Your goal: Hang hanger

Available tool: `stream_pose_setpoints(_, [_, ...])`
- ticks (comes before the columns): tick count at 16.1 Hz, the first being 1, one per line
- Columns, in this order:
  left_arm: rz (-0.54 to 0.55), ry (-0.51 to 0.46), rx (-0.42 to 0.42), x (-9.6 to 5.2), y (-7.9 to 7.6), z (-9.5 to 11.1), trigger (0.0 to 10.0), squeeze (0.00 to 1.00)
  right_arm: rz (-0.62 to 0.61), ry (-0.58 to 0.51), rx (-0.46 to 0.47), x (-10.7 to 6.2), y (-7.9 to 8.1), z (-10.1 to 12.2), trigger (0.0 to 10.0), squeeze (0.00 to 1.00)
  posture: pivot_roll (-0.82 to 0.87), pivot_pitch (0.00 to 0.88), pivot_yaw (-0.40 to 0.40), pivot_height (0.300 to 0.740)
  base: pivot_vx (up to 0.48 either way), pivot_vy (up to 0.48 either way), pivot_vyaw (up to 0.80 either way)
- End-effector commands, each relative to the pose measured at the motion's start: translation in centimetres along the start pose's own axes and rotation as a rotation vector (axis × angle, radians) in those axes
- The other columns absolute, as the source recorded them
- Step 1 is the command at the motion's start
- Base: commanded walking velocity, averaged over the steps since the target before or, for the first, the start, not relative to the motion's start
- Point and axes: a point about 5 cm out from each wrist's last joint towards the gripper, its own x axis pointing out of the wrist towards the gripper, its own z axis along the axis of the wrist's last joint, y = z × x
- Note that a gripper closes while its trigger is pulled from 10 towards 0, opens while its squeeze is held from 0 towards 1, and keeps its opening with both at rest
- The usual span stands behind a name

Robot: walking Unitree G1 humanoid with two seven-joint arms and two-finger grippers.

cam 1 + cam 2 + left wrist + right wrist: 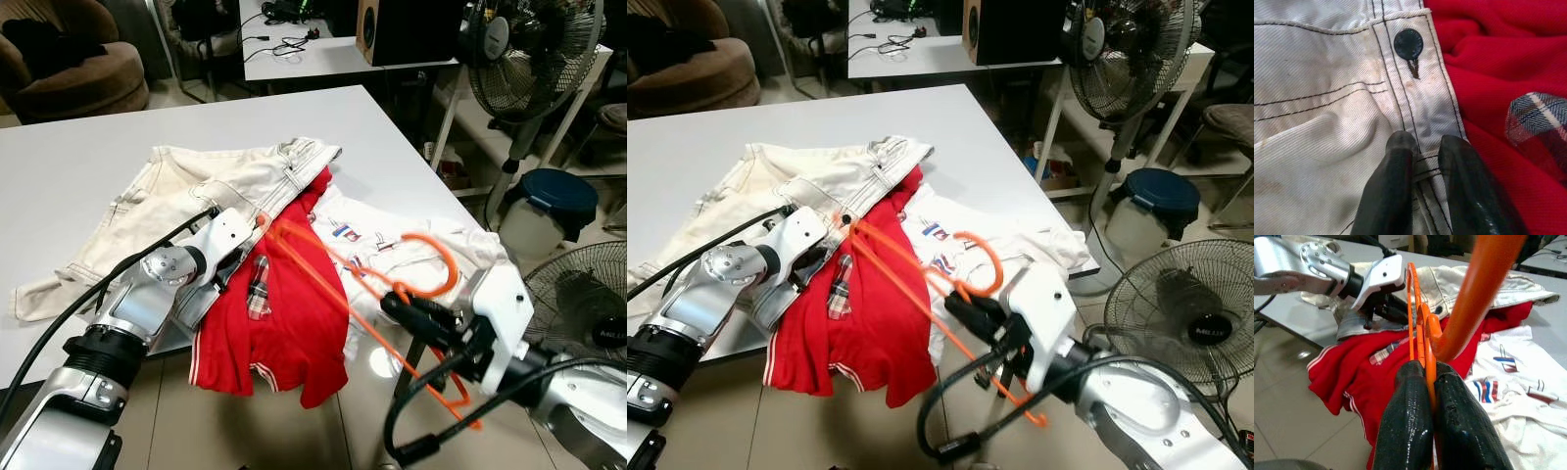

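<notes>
Right gripper (1426, 377) pinches orange hanger (333, 279) at neck, hook up, long axis toward left gripper (1422, 147) nipping cream trousers (211, 186).

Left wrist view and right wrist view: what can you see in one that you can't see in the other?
Left wrist view: a dark metal button on the cream jeans' waistband, with the left gripper pinching that waistband between its fingers, and a plaid patch seen close up.

Right wrist view: the right gripper shut on the orange hanger, a white printed shirt, the white table, the tiled floor and the left arm across from it.

Both: the red shirt and the cream jeans.
</notes>
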Motion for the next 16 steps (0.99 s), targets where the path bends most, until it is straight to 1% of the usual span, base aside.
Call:
stream_pose_setpoints(1, [-0.007,0.008,-0.027,-0.1,-0.1,-0.6,0.0,0.0,-0.006,-0.003,-0.018,-0.3,-0.2,0.4,10.0,0.0,-0.27,0.0,0.044,0.74,0.0,0.0,0.0])
stream_pose_setpoints(4, [-0.005,-0.025,-0.032,-0.1,0.1,-0.2,0.0,0.0,-0.051,-0.007,-0.034,-0.6,-0.9,0.5,10.0,0.0,-0.27,0.0,0.046,0.74,0.0,0.0,0.0])
stream_pose_setpoints(6, [-0.057,-0.141,-0.007,-0.9,0.6,1.3,0.0,0.0,-0.076,-0.007,-0.042,-0.8,-1.3,0.6,10.0,0.0,-0.27,0.0,0.05,0.74,0.0,0.0,0.0])
stream_pose_setpoints(7, [-0.127,-0.257,0.052,-1.8,0.7,2.5,0.0,0.0,-0.082,-0.011,-0.042,-0.9,-1.4,0.6,10.0,0.0,-0.27,0.0,0.051,0.74,0.0,0.0,0.0])
stream_pose_setpoints(8, [-0.134,-0.303,0.08,-2.5,1.3,3.1,0.9,0.32,-0.083,-0.015,-0.041,-0.9,-1.4,0.7,10.0,0.0,-0.27,0.0,0.05,0.74,0.0,0.0,0.0])
stream_pose_setpoints(9, [-0.126,-0.32,0.079,-2.9,2.0,3.3,10.0,1.0,-0.081,-0.016,-0.041,-0.9,-1.4,0.7,10.0,0.0,-0.27,0.0,0.05,0.74,0.0,0.0,0.0])
stream_pose_setpoints(11, [-0.2,-0.339,0.095,-3.8,3.3,3.8,10.0,1.0,-0.059,-0.016,-0.035,-0.7,-1.2,0.7,10.0,0.0,-0.25,0.0,0.04,0.74,0.0,0.0,0.0])
stream_pose_setpoints(12, [-0.223,-0.324,0.135,-3.8,3.6,3.7,10.0,1.0,-0.046,-0.019,-0.031,-0.6,-1.1,0.7,10.0,0.0,-0.24,0.0,0.038,0.74,0.0,0.0,0.0])
stream_pose_setpoints(13, [-0.246,-0.294,0.18,-3.6,3.8,3.4,10.0,1.0,-0.025,-0.022,-0.028,-0.4,-0.9,0.7,10.0,0.0,-0.24,0.0,0.038,0.74,0.0,0.0,0.0])
stream_pose_setpoints(15, [-0.288,-0.276,0.198,-3.2,3.8,3.7,10.0,1.0,-0.011,-0.025,-0.026,-0.3,-0.8,0.8,10.0,0.0,-0.24,0.0,0.042,0.74,0.0,0.0,0.0])
stream_pose_setpoints(16, [-0.325,-0.274,0.215,-3.0,3.5,3.9,10.0,1.0,-0.01,-0.025,-0.025,-0.3,-0.8,0.8,10.0,0.0,-0.24,0.0,0.042,0.74,0.0,0.0,0.0])
